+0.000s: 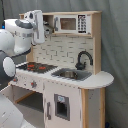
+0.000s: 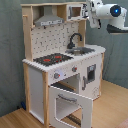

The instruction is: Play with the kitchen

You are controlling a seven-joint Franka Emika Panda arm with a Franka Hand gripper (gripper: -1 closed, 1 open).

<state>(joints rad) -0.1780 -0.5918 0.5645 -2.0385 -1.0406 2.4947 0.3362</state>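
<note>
One kitchen [image 2: 60, 65] stands on the wood floor [image 2: 107, 107], oven door [image 2: 70, 105] hanging open in the second exterior view. Gripper [image 1: 42, 30] is up by the top shelf; can't tell its grip.

1. The kitchen [image 2: 50, 75] was white with light-wood edges in both exterior views.
2. Its hob [image 2: 52, 59] was black with red rings.
3. The faucet [image 1: 84, 59] was black, over a steel-grey sink [image 1: 70, 74].
4. The hood [image 2: 48, 20] was grey.
5. The back wall [image 1: 60, 50] was pale with a brick-like pattern of small marks.
6. The arm [image 2: 107, 12] was white with dark joints.
</note>
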